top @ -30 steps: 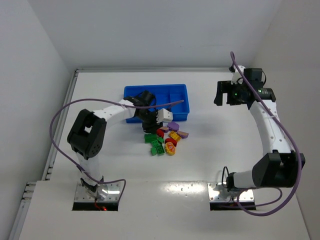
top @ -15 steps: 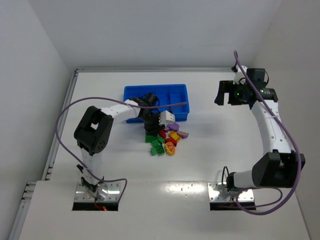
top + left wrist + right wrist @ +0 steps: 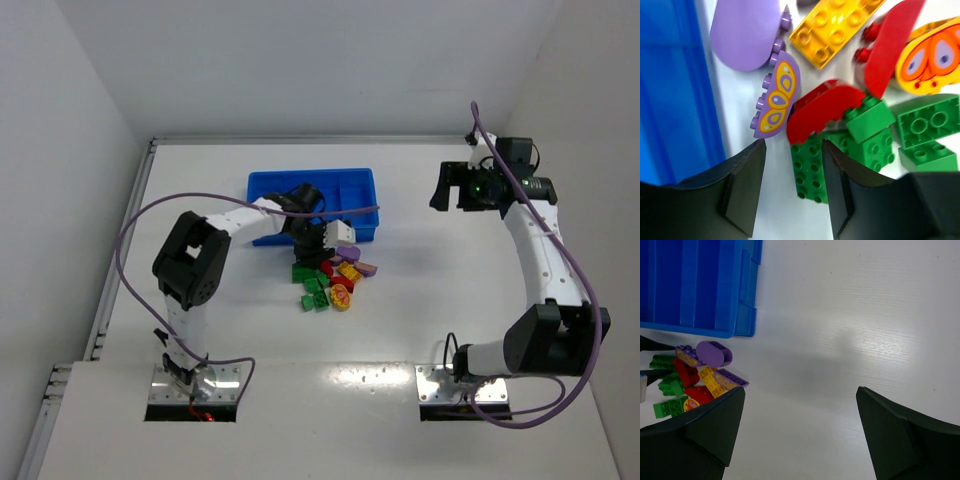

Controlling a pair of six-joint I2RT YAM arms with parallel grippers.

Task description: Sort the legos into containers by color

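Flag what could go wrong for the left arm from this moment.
The left gripper hangs open over tightly packed legos. The red curved brick overlaps the green bricks, so closing there may pinch two colours or scatter neighbours. The purple butterfly brick lies close to the gripper and near the blue tray; a descent could shove it against the tray wall. The red brick's rounded top might also slip from the grip.

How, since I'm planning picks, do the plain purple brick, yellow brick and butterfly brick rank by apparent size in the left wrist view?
1. plain purple brick and yellow brick: alike, both cropped.
2. butterfly brick.
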